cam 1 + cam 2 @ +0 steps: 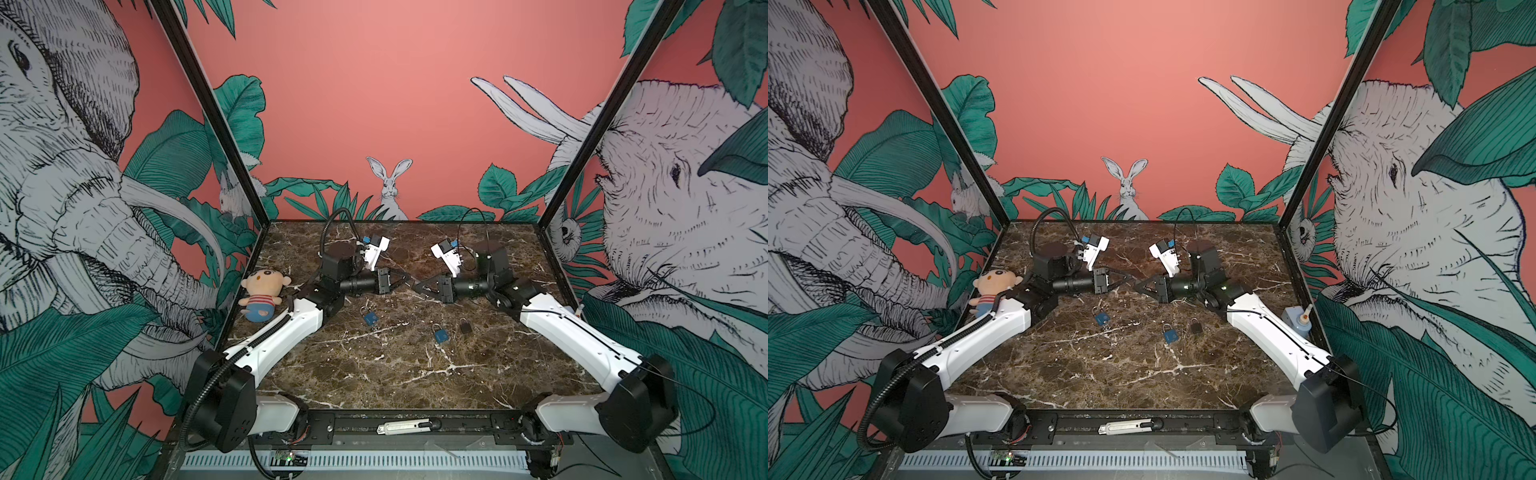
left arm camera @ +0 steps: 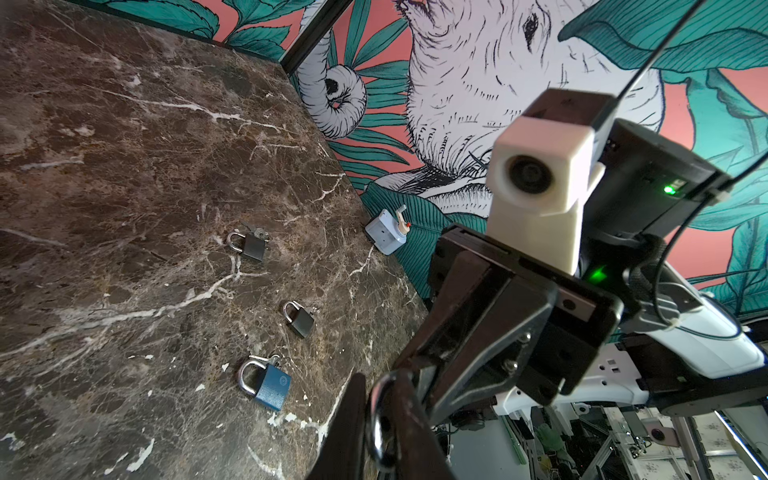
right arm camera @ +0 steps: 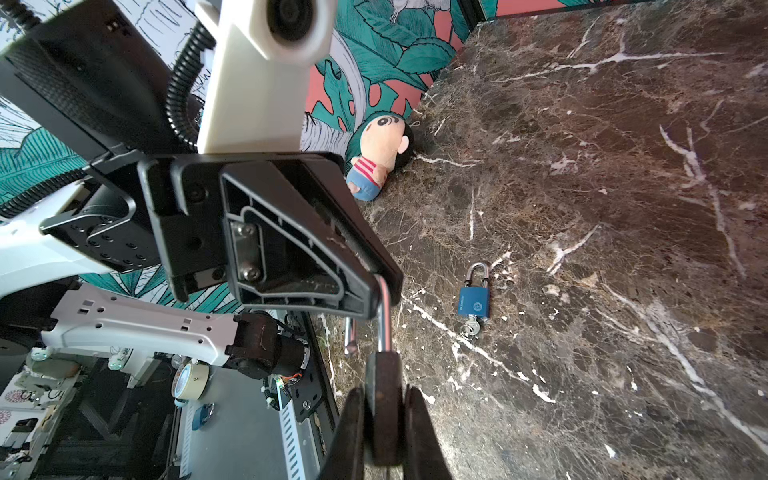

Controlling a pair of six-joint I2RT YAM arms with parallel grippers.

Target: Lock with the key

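- Gripping a dark padlock (image 3: 384,411) by its body, the right tool (image 1: 417,286) is clenched, raised above the surface's (image 1: 374,374) middle.
- Left tool (image 1: 409,279) is pinched tight on its shackle (image 3: 385,316).
- Blue padlock (image 3: 473,301) lies nearby on the surface.

Dark brown marble tabletop (image 1: 395,374), veined and flecked in white. Coral-pink wall panels (image 1: 374,83) printed with teal leaves (image 1: 174,153) and black-on-white line-drawn elephants (image 1: 665,187) and a rabbit (image 1: 390,187). Rectangular blue metal padlock (image 3: 473,301), silver at shackle and key (image 3: 471,330). Black-bodied padlock (image 3: 382,399) with bright silver shackle. Soft plush doll (image 1: 264,293): peach face, red-and-white striped shirt, blue below. Long white-shelled robot arms (image 1: 286,330), black at joints.
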